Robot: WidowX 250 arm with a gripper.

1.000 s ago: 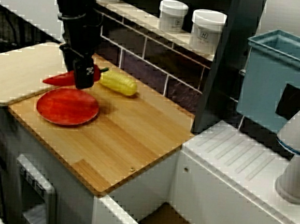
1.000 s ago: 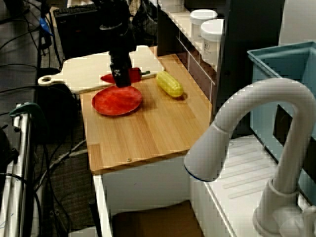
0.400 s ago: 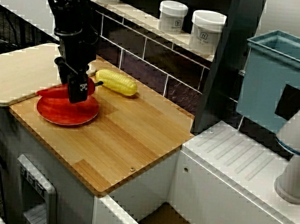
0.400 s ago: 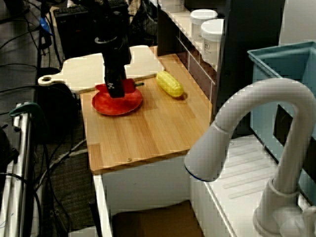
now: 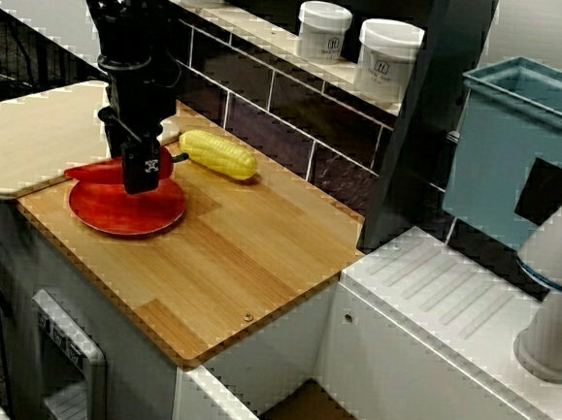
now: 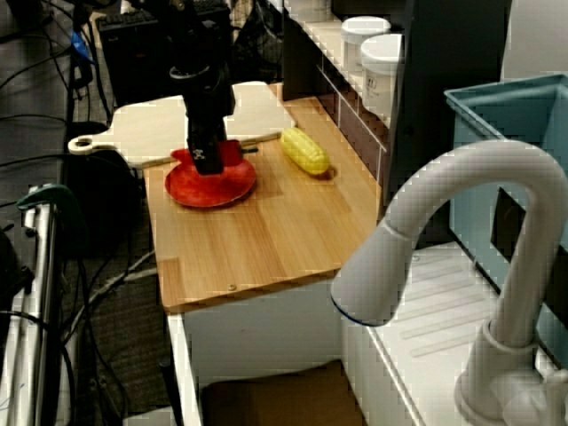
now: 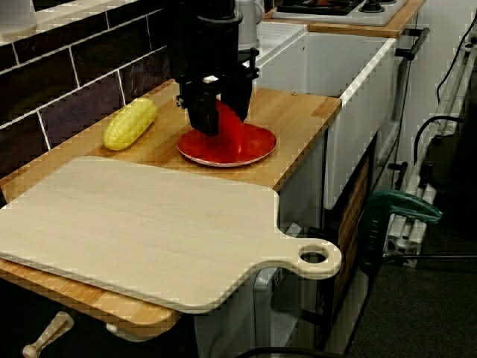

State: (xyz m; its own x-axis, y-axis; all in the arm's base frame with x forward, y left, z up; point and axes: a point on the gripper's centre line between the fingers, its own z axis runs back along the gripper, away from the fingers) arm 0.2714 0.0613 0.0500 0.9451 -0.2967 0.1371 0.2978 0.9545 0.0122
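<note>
- Wood worktop (image 5: 247, 266); dark tile wall (image 5: 289, 108) behind, white sink unit (image 5: 449, 306) alongside.
- Pale board (image 7: 134, 231) overlaps worktop's end.
- Red plate (image 5: 125, 215) nr board, corn (image 5: 217, 153) just beyond.
- Gripper (image 5: 140, 168) clamped on pepper (image 5: 89, 169), over plate; contact w/ plate unclear.

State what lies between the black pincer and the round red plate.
A long red pepper, held by the pincer over the plate; see the front view.
</note>
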